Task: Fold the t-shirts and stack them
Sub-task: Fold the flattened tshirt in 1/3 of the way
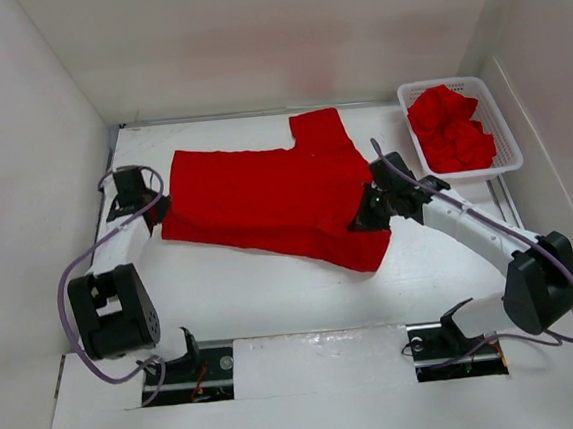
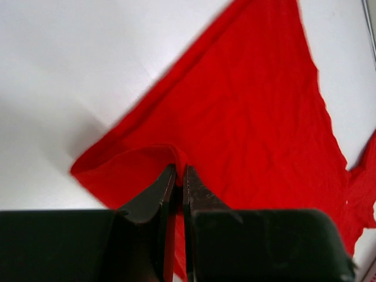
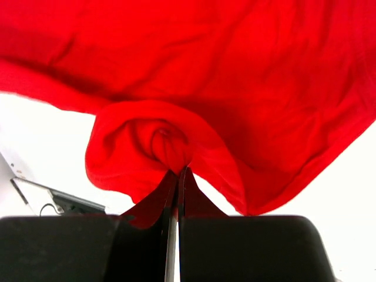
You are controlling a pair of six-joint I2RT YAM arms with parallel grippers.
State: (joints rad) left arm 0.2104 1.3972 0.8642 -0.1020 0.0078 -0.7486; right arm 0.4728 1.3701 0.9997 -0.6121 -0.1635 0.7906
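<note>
White table (image 1: 274, 301) bears a t-shirt (image 1: 265, 196) clamped by left gripper (image 2: 179, 171) and right gripper (image 3: 177, 174).

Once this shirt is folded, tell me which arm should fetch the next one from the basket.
Right, probably: the basket sits beyond the right gripper, while the left gripper pinches the opposite edge of the shirt.
</note>
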